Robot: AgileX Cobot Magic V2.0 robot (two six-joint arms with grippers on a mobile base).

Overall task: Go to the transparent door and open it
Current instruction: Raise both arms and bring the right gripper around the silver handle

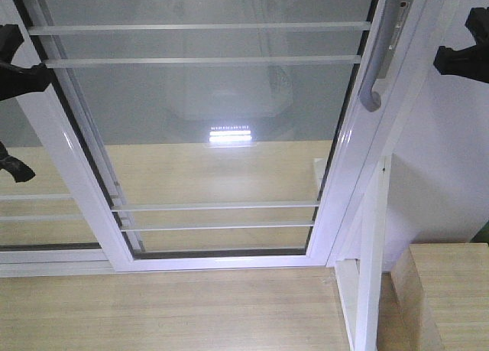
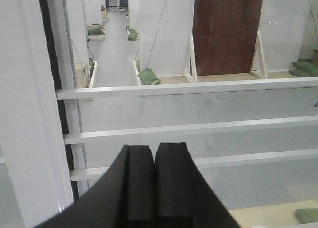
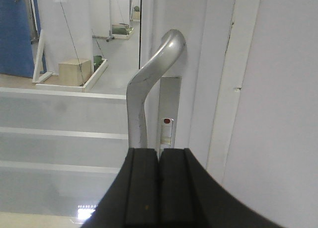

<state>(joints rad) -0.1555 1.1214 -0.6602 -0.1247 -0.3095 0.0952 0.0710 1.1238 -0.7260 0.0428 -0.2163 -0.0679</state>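
Transparent door [image 1: 218,99] has glossy white frame, curved grey handle [image 1: 380,66].

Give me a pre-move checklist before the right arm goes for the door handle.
1. Pull handle lined up with the right gripper: ok, directly ahead in the right wrist view.
2. Right gripper open for a grasp: not ok, jaws shut and empty.
3. Fingertips touching the handle: cannot tell.
4. Left gripper out of the way: ok, shut, at the side of the transparent door away from the handle.
5. Latch free: cannot tell; a red mark shows beside the handle.
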